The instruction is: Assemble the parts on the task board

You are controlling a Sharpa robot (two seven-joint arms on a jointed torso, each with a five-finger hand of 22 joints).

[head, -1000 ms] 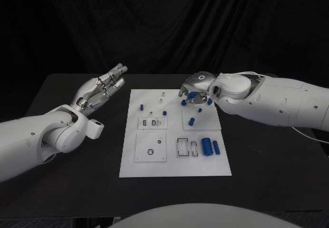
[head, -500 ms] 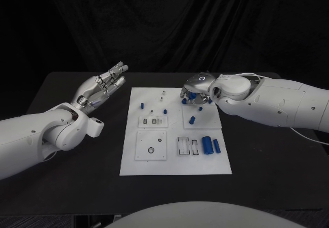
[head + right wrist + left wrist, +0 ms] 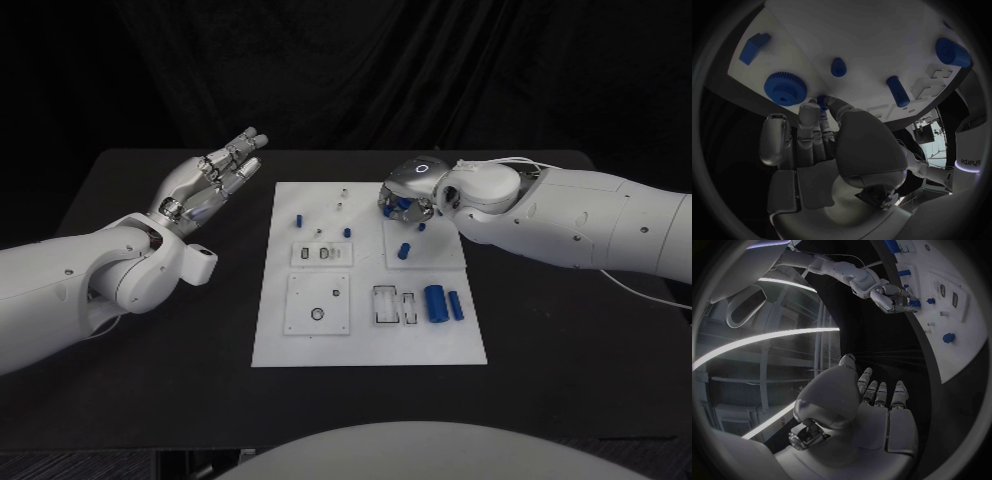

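Observation:
The white task board [image 3: 368, 340] lies mid-table with small blue parts on it. My right hand [image 3: 411, 200] hovers low over the board's far right section. In the right wrist view that hand [image 3: 817, 150] pinches a small blue part [image 3: 822, 102] between thumb and a fingertip, right beside a blue gear [image 3: 786, 89] on the board. My left hand [image 3: 214, 180] is raised off the board's left side, palm facing inward, fingers straight and apart, holding nothing. The left wrist view shows the same flat left hand [image 3: 873, 405] and the right hand [image 3: 892, 295] at the board [image 3: 954, 315].
Two blue cylinders [image 3: 434, 303] [image 3: 454, 307] lie side by side at the board's right, near an oblong slot [image 3: 385, 308]. A blue peg [image 3: 300, 220] and a blue piece [image 3: 405, 251] stand farther back. A blue block [image 3: 753, 47] sits near the gear.
My right hand has lowered slightly toward the board and turned at the wrist. The left hand has kept still and stays spread.

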